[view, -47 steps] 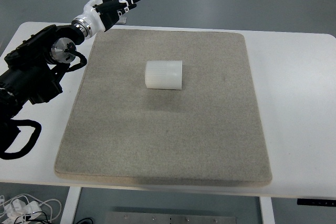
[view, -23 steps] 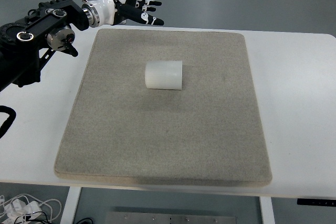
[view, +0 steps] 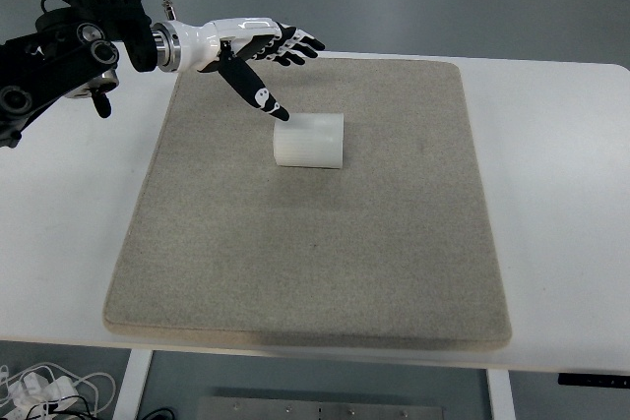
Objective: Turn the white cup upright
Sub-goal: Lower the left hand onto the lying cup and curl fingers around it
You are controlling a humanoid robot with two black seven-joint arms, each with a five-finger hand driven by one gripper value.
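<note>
Cup (view: 308, 140) lies on side, far middle of mat (view: 295, 272) on counter (view: 551, 194). Left robot hand (view: 264, 56) hovers at cup's far-left end, fingers spread, thumb pointing down, holding nothing. Risk: thumb nudges cup, rolls it away before grasp.

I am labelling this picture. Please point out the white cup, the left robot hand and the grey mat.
white cup (view: 308, 140): top view, middle of its ribbed side.
left robot hand (view: 258, 46): top view, on its palm.
grey mat (view: 315, 253): top view, bare surface below the cup.
</note>
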